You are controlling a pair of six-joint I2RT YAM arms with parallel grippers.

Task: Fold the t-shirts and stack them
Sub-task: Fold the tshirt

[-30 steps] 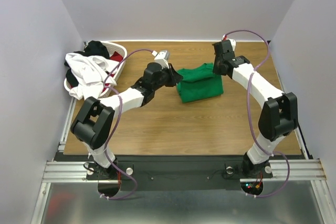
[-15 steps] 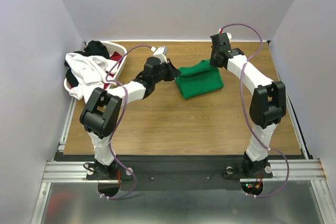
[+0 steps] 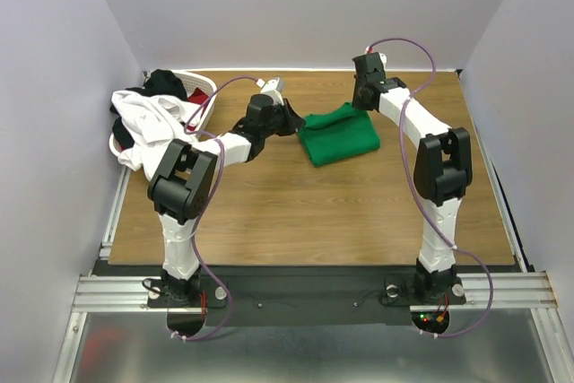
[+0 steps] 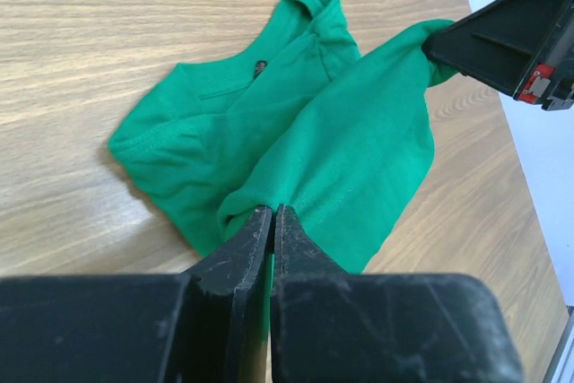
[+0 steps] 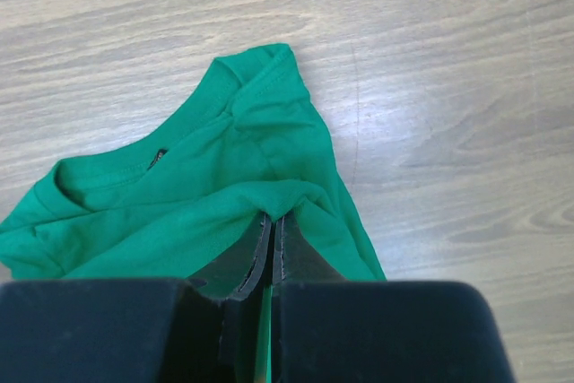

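A bright green t-shirt (image 3: 338, 136) lies folded at the back middle of the table. My left gripper (image 3: 291, 119) is shut on the folded layer's left corner (image 4: 269, 199). My right gripper (image 3: 360, 100) is shut on the far right corner of the same layer (image 5: 278, 202), and the cloth stretches between them. The collar (image 4: 229, 87) of the green t-shirt faces up underneath. White (image 3: 148, 123), black (image 3: 166, 82) and red (image 3: 195, 96) t-shirts are heaped in the basket at the back left.
A white lattice laundry basket (image 3: 204, 87) stands at the back left corner. Pale walls close in the table on three sides. Bare wooden tabletop (image 3: 314, 213) spreads in front of the green shirt.
Both grippers have carried the pinched green layer toward the back of the table, the right one moving left as well. The shirt now lies a little farther back.
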